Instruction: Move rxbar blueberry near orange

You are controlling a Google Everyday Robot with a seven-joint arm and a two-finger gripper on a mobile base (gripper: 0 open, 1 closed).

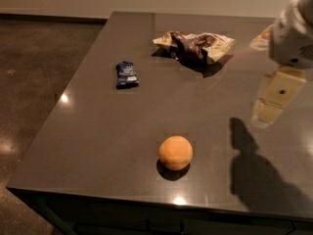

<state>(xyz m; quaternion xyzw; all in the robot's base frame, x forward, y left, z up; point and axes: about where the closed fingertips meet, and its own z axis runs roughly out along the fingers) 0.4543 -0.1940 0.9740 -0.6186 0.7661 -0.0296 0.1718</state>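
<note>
The rxbar blueberry (126, 75), a small dark blue wrapper with white lettering, lies flat on the left part of the dark table (98, 131). The orange (175, 152) sits near the table's front edge, well in front of the bar and to its right. My gripper (274, 99), a cream-coloured piece under the white arm (293, 33), hangs above the table at the right edge of the view. It is far from both the bar and the orange and holds nothing that shows.
A crumpled brown-and-cream chip bag (195, 45) lies at the back middle of the table. The table's left and front edges drop to a dark polished floor (34, 82). The arm's shadow (259, 180) falls on the front right.
</note>
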